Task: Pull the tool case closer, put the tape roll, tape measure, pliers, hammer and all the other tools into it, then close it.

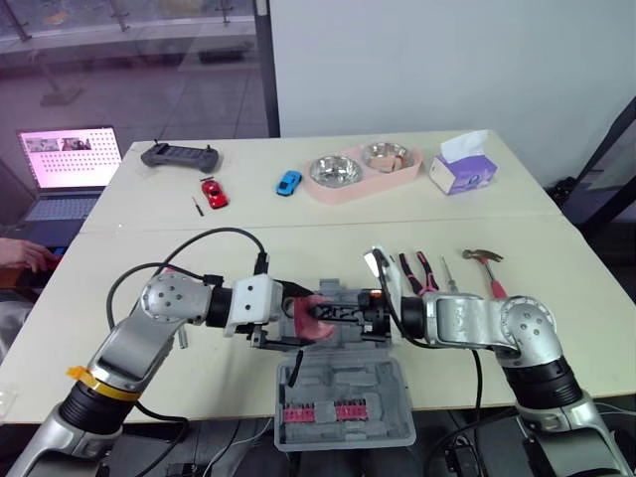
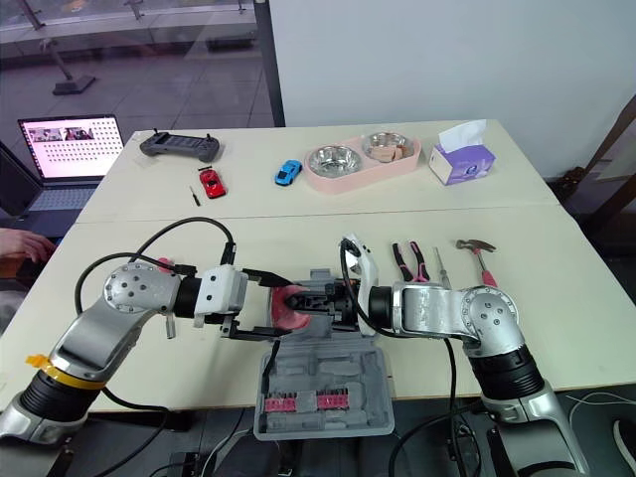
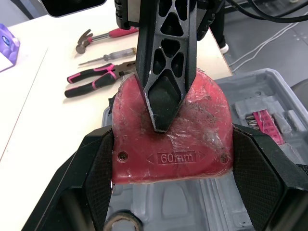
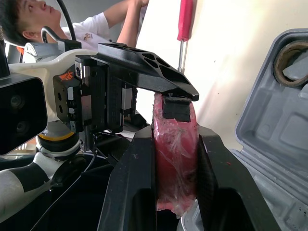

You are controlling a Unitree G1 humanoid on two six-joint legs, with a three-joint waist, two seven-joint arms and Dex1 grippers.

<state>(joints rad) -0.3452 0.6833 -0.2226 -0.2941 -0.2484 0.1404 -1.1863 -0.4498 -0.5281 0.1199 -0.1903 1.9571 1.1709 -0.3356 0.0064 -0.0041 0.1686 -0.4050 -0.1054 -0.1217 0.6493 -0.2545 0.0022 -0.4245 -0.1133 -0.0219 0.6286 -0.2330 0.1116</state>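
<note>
— What takes up most of the table (image 1: 298,248)?

— The grey tool case (image 1: 348,393). It lies open at the middle of the near edge, and its front strip hangs past that edge.

— And the 2 arms?

— They meet over the far half of the case. The left tool (image 3: 168,163) pinches the red tape measure (image 1: 306,316) by its side edges. The right tool (image 4: 175,144) is pressed onto its 2 flat faces. So the tape measure, marked 60mm, is held from both sides over the open case.

— What else is there?

— The hammer (image 1: 487,266), pink-handled pliers (image 1: 417,273) and a screwdriver (image 1: 448,275) lie side by side. They are between the case and the right edge, clear of the case. A brown roll (image 4: 288,60) sits in a case compartment.
</note>
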